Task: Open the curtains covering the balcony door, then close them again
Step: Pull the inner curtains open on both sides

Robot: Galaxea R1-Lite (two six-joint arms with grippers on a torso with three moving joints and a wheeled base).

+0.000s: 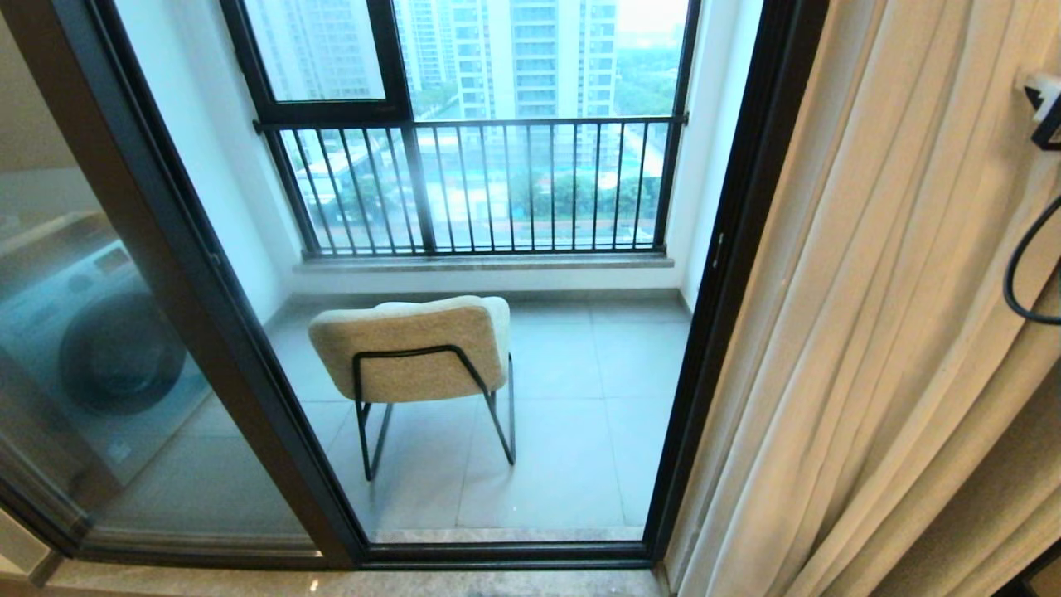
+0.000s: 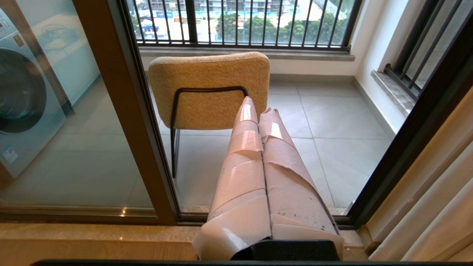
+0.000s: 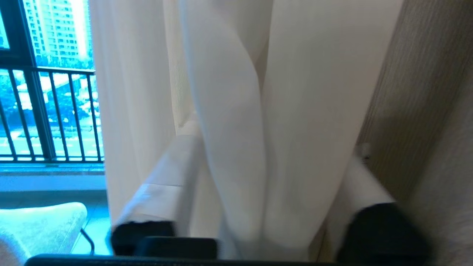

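Observation:
The cream pleated curtains (image 1: 870, 332) hang bunched at the right side of the balcony door (image 1: 729, 274), whose glass and black frame stand uncovered. In the right wrist view my right gripper (image 3: 275, 144) is open, its white-wrapped fingers (image 3: 170, 173) spread wide, with loose folds of the curtains (image 3: 236, 111) hanging between them. Only a bit of the right arm (image 1: 1046, 116) shows at the head view's right edge, against the fabric. My left gripper (image 2: 255, 105) is shut and empty, pointing level out through the doorway, with the curtains (image 2: 436, 207) off to its side.
Beyond the glass, a beige chair (image 1: 414, 348) on black legs stands on the tiled balcony floor. A washing machine (image 1: 99, 332) sits behind the left glass panel. A black-railed window (image 1: 481, 182) closes the balcony's far side. A wall (image 3: 425, 92) lies just past the curtains.

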